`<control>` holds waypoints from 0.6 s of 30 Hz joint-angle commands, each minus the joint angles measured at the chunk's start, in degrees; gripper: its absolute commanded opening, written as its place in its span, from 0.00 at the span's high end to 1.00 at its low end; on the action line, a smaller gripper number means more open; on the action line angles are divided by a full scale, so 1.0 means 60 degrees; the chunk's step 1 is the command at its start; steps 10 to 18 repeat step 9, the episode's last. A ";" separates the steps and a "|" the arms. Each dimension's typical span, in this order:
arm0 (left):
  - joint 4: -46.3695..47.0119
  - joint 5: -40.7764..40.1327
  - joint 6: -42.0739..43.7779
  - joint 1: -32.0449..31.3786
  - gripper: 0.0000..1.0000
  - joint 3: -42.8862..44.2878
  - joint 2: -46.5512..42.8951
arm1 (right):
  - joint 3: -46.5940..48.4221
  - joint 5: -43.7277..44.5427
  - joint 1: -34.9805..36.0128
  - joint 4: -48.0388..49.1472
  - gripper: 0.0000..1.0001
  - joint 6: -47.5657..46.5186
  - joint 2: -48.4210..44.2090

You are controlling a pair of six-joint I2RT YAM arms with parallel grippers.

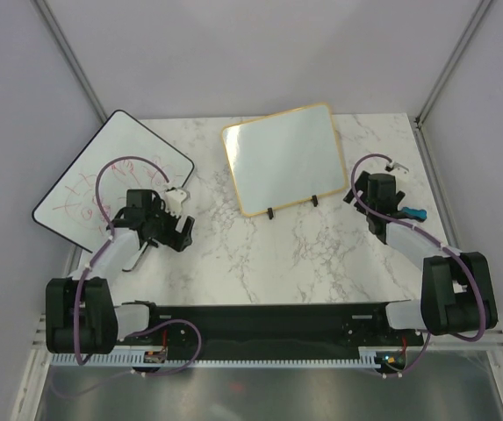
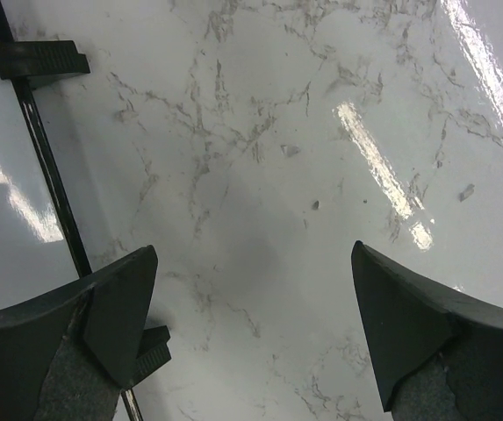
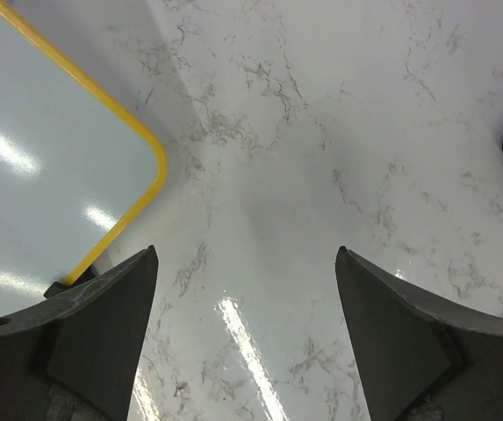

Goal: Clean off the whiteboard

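The marble counter (image 1: 260, 263) lies bare across its middle and near half, giving wide open room between the two arms. A large black-edged board with red doodles (image 1: 111, 175) sits at the left edge, skewed. The whiteboard (image 1: 282, 158), framed in tan-yellow with rounded corners, sits at back centre, its two black feet (image 1: 270, 213) on its near edge. The left end effector (image 2: 251, 324) hovers with fingers spread wide apart, just beside the large board's black rim. The right end effector (image 3: 247, 324) is likewise spread apart, empty, near the whiteboard's rounded right corner. A small blue object (image 1: 416, 213) lies near the right edge.
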 commanded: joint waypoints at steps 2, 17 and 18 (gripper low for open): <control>0.0721 -0.0195 0.0359 0.0100 0.01 -0.0119 -0.0383 | 0.0093 -0.0119 0.0087 0.0167 0.10 0.0096 -0.0054; 0.0883 -0.0165 0.0300 0.0100 0.01 -0.0193 -0.0500 | -0.0214 -0.0221 0.0234 0.0591 0.11 -0.0313 -0.0551; 0.0883 -0.0165 0.0300 0.0100 0.01 -0.0193 -0.0500 | -0.0214 -0.0221 0.0234 0.0591 0.11 -0.0313 -0.0551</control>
